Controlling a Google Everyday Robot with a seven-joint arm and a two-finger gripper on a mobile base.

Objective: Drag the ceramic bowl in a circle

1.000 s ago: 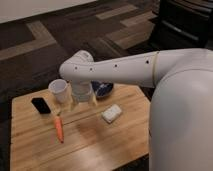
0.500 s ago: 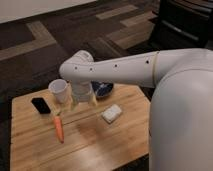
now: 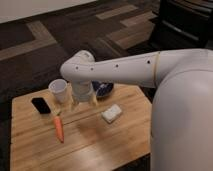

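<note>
While the gripper (image 3: 84, 104) hangs over the table (image 3: 90, 145), jaws spread and empty, the ceramic bowl (image 3: 104, 89) sits just behind it, partly hidden by the arm (image 3: 125, 70), right of the cup (image 3: 59, 90).

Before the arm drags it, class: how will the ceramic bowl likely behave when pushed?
The ceramic bowl looks shallow and wide, so it probably slides rather than tips. Its glossy glaze suggests it could chip. The gripper hangs beside it, open.
</note>
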